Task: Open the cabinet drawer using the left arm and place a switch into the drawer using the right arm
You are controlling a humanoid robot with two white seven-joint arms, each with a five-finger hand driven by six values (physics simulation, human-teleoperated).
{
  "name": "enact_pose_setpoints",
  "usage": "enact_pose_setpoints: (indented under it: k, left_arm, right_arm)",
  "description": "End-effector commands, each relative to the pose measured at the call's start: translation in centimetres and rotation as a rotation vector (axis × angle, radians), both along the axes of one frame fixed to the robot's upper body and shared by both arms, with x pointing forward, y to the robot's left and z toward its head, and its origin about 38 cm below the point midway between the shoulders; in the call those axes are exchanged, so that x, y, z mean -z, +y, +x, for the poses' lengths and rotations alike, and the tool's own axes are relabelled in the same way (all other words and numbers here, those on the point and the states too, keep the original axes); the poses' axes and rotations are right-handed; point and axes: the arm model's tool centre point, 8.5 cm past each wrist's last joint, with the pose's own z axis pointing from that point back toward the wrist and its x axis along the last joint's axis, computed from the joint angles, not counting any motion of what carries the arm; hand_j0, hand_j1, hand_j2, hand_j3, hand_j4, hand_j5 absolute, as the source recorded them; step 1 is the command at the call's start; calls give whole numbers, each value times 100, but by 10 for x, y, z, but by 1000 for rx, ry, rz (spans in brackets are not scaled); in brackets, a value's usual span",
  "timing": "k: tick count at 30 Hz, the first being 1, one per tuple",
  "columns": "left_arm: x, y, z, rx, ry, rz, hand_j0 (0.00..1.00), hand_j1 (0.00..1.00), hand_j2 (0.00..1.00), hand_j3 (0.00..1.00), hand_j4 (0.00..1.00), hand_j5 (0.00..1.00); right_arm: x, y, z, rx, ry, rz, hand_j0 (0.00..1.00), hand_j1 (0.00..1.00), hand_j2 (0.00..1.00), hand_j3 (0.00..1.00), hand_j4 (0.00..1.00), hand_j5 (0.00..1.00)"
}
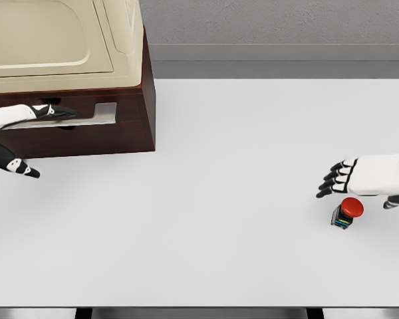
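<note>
One switch (346,212) just below right hand (366,177) | fingers spread, empty | left hand (26,116) at drawer (86,116), grip unclear

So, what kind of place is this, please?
Most likely a simulated tabletop test scene, not a real room: a plain white table before a grey wall, a brown cabinet with a cream top, and a red push-button switch beside the right hand.

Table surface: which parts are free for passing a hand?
The table is bare between the cabinet and the right hand. It is crowded by the switch and at the drawer, where the left hand is.
</note>
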Motion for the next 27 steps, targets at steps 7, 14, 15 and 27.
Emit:
enact_pose_setpoints:
  k: [7, 14, 15, 27]
  left_arm:
    - [2, 5, -2, -14, 9, 13, 100, 100, 100, 100, 100, 100]
    - [2, 16, 2, -47, 7, 21, 100, 100, 100, 100, 100, 100]
    - [2, 18, 3, -53, 7, 22, 100, 100, 100, 100, 100, 100]
    - [9, 18, 1, -46, 24, 24, 100, 100, 100, 100, 100, 100]
  right_arm:
    - [13, 5, -4, -11, 39, 4, 100, 100, 100, 100, 100, 100]
    - [18, 6, -6, -15, 56, 2, 100, 100, 100, 100, 100, 100]
    - [19, 5, -7, -14, 57, 1, 100, 100, 100, 100, 100, 100]
    - [20, 7, -6, -22, 53, -6, 100, 100, 100, 100, 100, 100]
